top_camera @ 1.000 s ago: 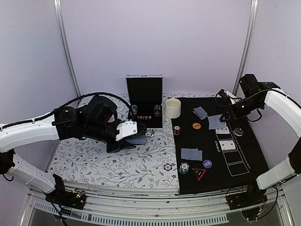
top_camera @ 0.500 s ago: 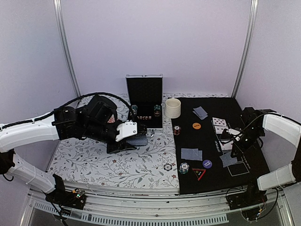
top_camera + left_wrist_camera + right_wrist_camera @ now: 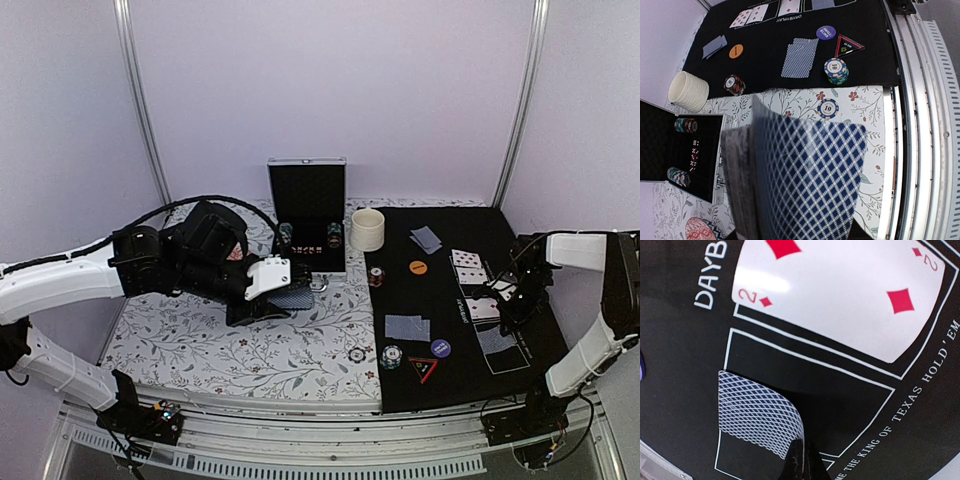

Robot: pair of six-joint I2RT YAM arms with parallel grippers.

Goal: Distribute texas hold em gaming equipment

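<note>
Right tool (image 3: 802, 460): tips pinched shut on one corner of a face-down card (image 3: 757, 420), low over the black mat (image 3: 440, 295). The card lies across the near line of the printed box (image 3: 840, 405) of the mat's right-hand row, next after the two of diamonds (image 3: 840, 300) toward the mat's near edge. The card is bowed.

Left tool (image 3: 285, 298): closed on the deck (image 3: 810, 185), held on edge left of the mat.

Risks, as we judge them:
- With a corner pinch and that bow, the card may spring on release and settle skewed to the box line.
- It may cling to a pad and lift off the mat with the tool.
- The deck's front card stands slightly apart from the pack (wrist view), so a tilt could shed it onto the cloth.

Surface: a floral cloth (image 3: 200, 340) lies left of the mat, with a striped chip (image 3: 357, 355) just off the mat's left edge. A cream cup (image 3: 368, 229) stands at the mat's far-left corner, and an open black case (image 3: 307, 200) stands left of that corner.

Room: lilac walls (image 3: 330, 80), metal uprights (image 3: 137, 100), and a metal rail (image 3: 300, 412) along the mat's near side.
</note>
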